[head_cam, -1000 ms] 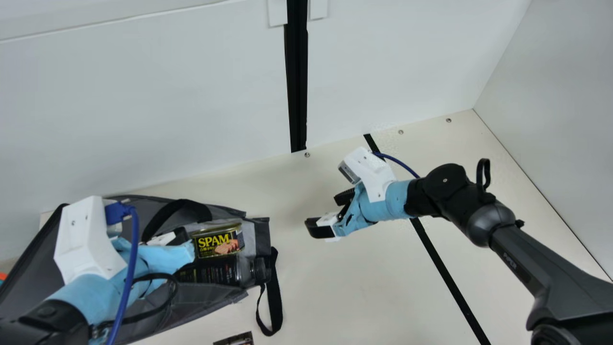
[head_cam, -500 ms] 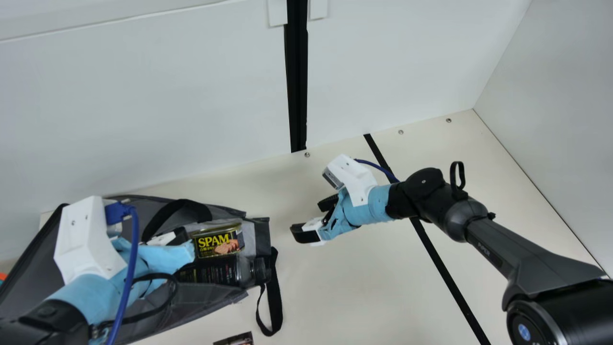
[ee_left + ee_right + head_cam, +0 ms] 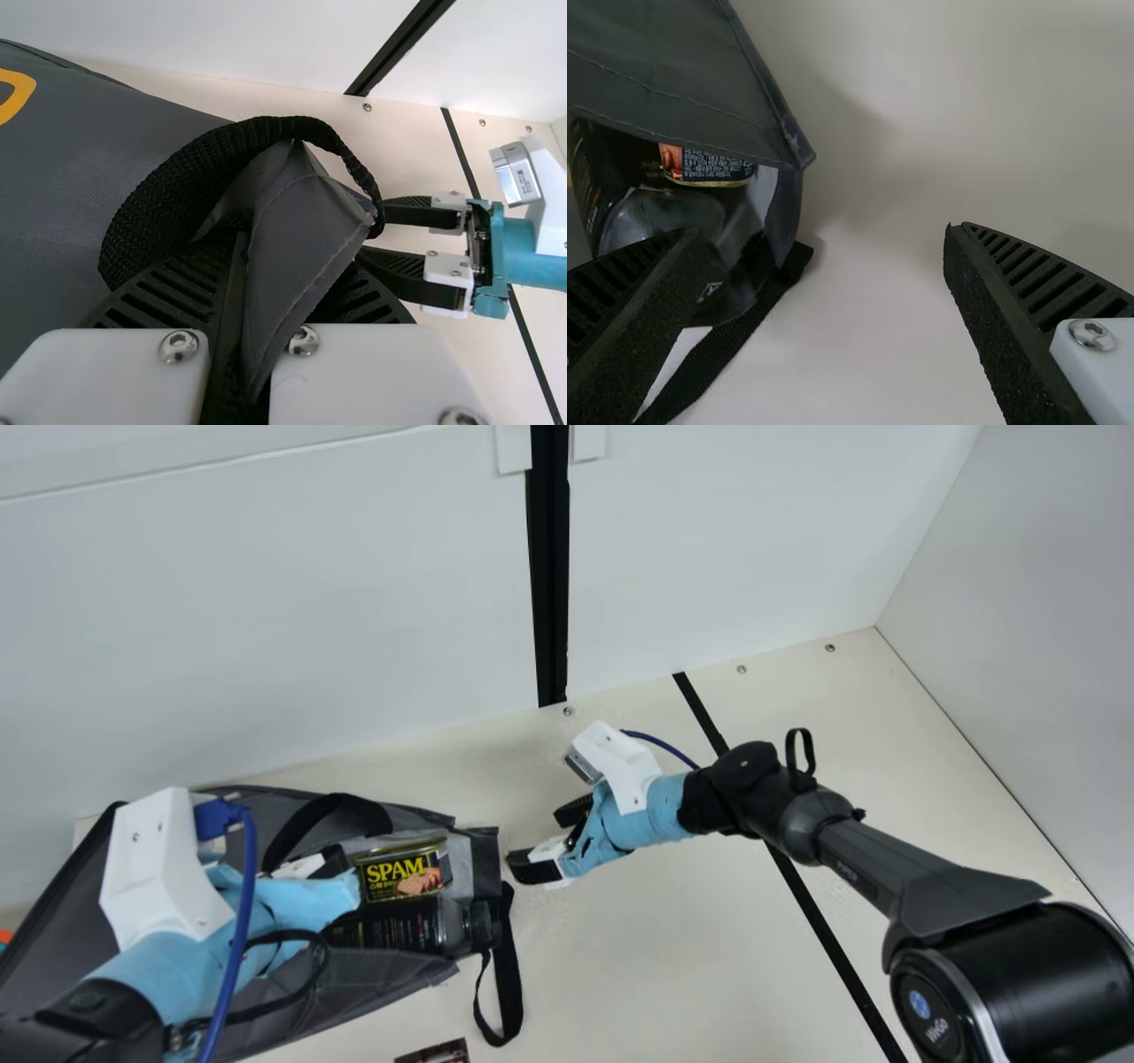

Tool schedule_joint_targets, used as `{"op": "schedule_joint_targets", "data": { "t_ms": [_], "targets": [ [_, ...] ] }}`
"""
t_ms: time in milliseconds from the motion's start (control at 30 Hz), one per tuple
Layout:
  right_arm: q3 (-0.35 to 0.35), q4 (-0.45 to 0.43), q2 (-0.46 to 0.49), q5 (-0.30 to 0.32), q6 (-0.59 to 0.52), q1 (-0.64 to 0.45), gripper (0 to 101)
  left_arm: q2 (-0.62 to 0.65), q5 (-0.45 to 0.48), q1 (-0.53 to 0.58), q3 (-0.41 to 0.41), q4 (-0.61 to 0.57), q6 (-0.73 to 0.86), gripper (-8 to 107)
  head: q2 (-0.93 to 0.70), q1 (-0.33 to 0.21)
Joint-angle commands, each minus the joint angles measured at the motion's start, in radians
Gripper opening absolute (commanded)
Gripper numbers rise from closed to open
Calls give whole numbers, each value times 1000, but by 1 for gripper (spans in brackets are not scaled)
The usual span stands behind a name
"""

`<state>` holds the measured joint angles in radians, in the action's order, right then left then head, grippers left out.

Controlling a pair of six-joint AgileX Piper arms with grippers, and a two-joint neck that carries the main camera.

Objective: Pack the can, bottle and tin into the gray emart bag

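My left gripper (image 3: 330, 861) is at the mouth of the gray bag (image 3: 354, 979); in the left wrist view this gripper (image 3: 292, 266) is shut on a fold of the bag's fabric (image 3: 306, 235), beside a black handle. The SPAM tin (image 3: 399, 879) and the dark bottle (image 3: 430, 926) lie side by side inside the bag's mouth. My right gripper (image 3: 539, 840) stands open just right of the mouth. In the right wrist view the gripper (image 3: 819, 237) has nothing between its fingers, with the bag (image 3: 664, 88), tin (image 3: 704, 166) and bottle (image 3: 664, 217) beside one finger.
A black strap (image 3: 507, 983) hangs from the bag's mouth onto the cream table (image 3: 656, 948). A small dark printed item (image 3: 438, 1052) lies at the main view's bottom edge. White walls stand behind and at the right.
My right gripper has moved left across the table toward the bag's mouth, still open. The left gripper, the bag, the tin and the bottle have stayed in place.
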<state>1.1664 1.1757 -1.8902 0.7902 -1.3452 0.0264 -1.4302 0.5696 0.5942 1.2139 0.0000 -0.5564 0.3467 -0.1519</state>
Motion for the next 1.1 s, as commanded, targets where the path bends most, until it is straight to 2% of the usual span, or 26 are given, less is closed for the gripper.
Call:
{"op": "schedule_joint_targets", "data": {
  "t_ms": [0, 567, 1067],
  "targets": [
    [8, 10, -14, 2, -7, 9, 91, 0, 0, 0, 0, 0, 0, 10, 2, -23],
    [100, 92, -143, 3, -49, 91, 91, 0, 0, 0, 0, 0, 0, 10, 2, -23],
    [204, 121, -238, 3, -40, 154, 91, 0, 0, 0, 0, 0, 0, 10, 2, -23]
  ]
}}
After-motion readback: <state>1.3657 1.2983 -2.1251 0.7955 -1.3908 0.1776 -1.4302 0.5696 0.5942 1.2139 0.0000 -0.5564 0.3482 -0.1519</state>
